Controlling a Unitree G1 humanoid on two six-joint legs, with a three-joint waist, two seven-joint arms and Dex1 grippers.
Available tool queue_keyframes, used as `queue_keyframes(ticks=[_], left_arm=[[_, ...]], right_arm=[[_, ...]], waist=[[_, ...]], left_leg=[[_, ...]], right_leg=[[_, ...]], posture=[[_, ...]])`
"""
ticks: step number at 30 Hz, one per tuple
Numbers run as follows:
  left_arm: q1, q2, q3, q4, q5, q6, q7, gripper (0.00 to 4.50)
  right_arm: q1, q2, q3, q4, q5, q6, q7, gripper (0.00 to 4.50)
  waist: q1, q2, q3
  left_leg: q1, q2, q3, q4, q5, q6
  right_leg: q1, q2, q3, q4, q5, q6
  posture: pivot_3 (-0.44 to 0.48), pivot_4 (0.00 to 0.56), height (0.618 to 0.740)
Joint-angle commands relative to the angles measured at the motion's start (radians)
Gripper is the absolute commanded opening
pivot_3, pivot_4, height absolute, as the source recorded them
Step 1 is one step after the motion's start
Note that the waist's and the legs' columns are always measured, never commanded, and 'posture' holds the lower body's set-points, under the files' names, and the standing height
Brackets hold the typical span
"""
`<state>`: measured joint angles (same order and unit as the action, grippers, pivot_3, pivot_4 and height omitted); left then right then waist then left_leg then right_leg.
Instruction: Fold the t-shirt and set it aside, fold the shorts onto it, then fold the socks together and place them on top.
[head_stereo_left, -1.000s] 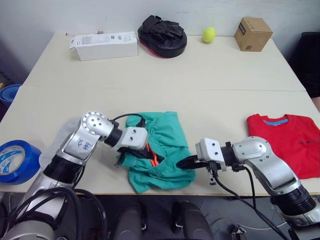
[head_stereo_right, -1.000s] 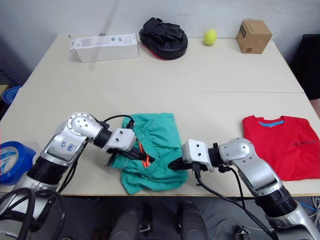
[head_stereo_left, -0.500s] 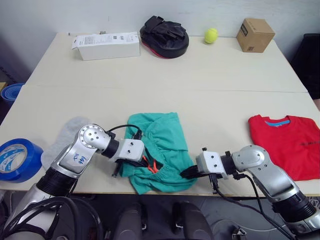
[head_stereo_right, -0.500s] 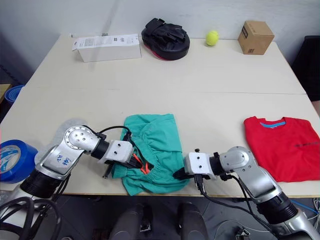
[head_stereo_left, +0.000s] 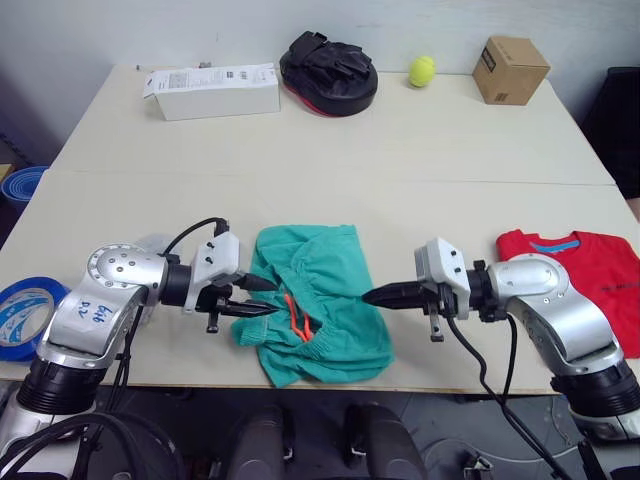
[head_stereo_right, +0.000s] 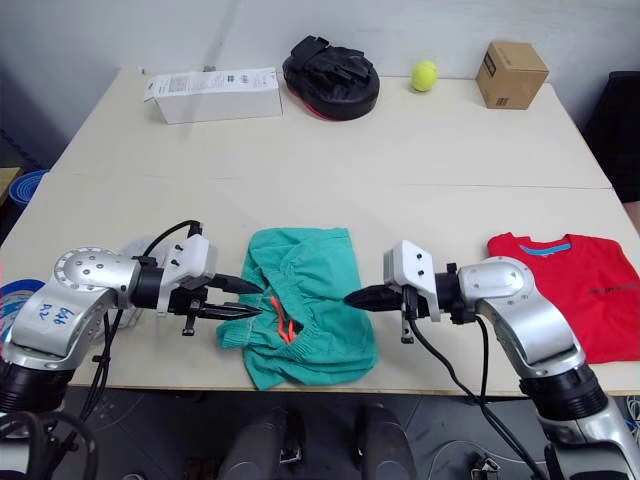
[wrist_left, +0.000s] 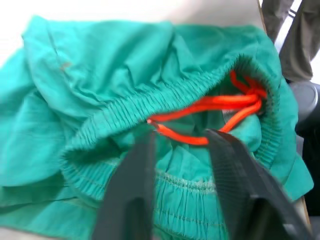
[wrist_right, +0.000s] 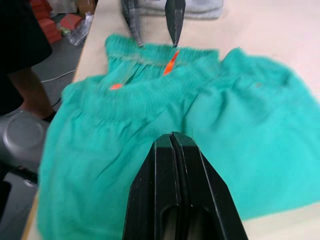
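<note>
The teal-green shorts (head_stereo_left: 325, 290) lie crumpled at the table's front middle, their waistband and orange drawstring (wrist_left: 210, 107) turned toward my left gripper. My left gripper (head_stereo_left: 268, 297) stands open at the shorts' left edge, fingers apart just short of the waistband and holding nothing. Just off the shorts' right edge, my right gripper (head_stereo_left: 366, 296) is shut and empty, its tip pointing at the fabric. The red t-shirt (head_stereo_left: 590, 285) lies flat at the front right. Grey socks (wrist_right: 200, 7) lie on the table behind my left gripper, mostly hidden by my left arm.
Along the far edge stand a white box (head_stereo_left: 215, 90), a black padded mitt (head_stereo_left: 328, 70), a tennis ball (head_stereo_left: 420, 70) and a cardboard box (head_stereo_left: 512, 68). A blue tape roll (head_stereo_left: 22, 320) sits at the front left corner. The shorts reach the table's front edge.
My left gripper has opened, let go of the waistband and drawn back to the left. My right gripper has lifted away from the shorts' front right corner, staying shut.
</note>
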<state>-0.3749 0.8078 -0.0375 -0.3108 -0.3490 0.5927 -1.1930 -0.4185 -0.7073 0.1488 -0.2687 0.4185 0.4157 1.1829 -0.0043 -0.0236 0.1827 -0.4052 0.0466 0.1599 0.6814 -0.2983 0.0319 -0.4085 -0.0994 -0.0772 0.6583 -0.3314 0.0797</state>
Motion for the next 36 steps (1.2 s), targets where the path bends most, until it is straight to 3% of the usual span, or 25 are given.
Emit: queue_keyframes(ticks=[1,4,6,7,17,19,28,36], left_arm=[[0.001,0.015,0.046,-0.041,-0.038,0.014,0.028,3.12],[0.02,0.016,0.08,-0.061,-0.072,0.044,0.054,4.06],[0.047,0.019,0.102,-0.08,-0.084,0.051,0.073,4.5],[0.063,0.017,0.118,-0.091,-0.092,0.057,0.086,4.5],[0.22,0.054,0.267,-0.166,-0.175,0.115,0.158,4.5],[0.242,0.055,0.297,-0.181,-0.202,0.14,0.177,4.5],[0.288,0.046,0.334,-0.251,-0.258,0.192,0.264,4.5],[0.25,0.046,0.325,-0.291,-0.335,0.212,0.305,4.5]], right_arm=[[-0.017,-0.002,-0.016,0.015,0.007,-0.006,0.004,0.0],[-0.011,-0.028,-0.05,0.009,0.032,0.02,0.012,0.0],[0.005,-0.049,-0.076,0.005,0.046,0.036,0.014,0.36],[0.017,-0.061,-0.09,0.003,0.054,0.044,0.015,0.56],[0.13,-0.148,-0.213,0.022,0.063,0.039,0.012,4.05],[0.142,-0.161,-0.226,0.03,0.059,0.026,0.019,4.48],[0.1,-0.149,-0.203,0.081,0.051,0.015,0.018,4.48],[-0.059,-0.127,-0.097,0.218,0.187,0.394,0.082,4.48]], waist=[[0.001,0.0,0.0],[0.0,0.0,0.0],[0.0,0.0,0.0],[0.0,0.0,0.0],[-0.001,0.0,0.0],[-0.001,0.0,0.0],[-0.002,0.0,0.0],[-0.004,0.0,0.0]], left_leg=[[0.0,0.0,0.0,0.0,0.0,0.0],[0.0,0.0,0.0,0.0,0.0,0.0],[0.0,0.0,0.0,0.0,0.0,0.0],[0.0,0.0,0.0,-0.001,0.0,0.0],[0.0,0.0,0.0,-0.001,-0.001,-0.001],[0.0,0.001,0.0,-0.001,0.0,-0.001],[0.0,0.0,0.0,-0.002,-0.001,-0.001],[0.001,0.001,0.0,-0.002,-0.001,-0.001]], right_leg=[[0.0,0.0,0.0,0.0,0.0,0.0],[0.0,0.0,0.0,0.0,0.0,0.0],[0.0,0.0,0.0,0.0,0.0,0.0],[0.0,0.0,0.0,0.0,0.0,0.0],[0.0,0.0,0.001,-0.001,0.0,0.0],[0.0,0.0,0.001,-0.001,0.0,0.0],[0.0,-0.001,0.001,-0.002,0.0,0.0],[0.0,-0.001,0.001,-0.002,-0.001,-0.001]], posture=[[0.0,0.15,0.74],[0.0,0.15,0.74],[0.0,0.15,0.74],[0.0,0.15,0.74],[0.0,0.15,0.74],[0.0,0.15,0.74],[0.0,0.15,0.74],[0.0,0.15,0.74]])
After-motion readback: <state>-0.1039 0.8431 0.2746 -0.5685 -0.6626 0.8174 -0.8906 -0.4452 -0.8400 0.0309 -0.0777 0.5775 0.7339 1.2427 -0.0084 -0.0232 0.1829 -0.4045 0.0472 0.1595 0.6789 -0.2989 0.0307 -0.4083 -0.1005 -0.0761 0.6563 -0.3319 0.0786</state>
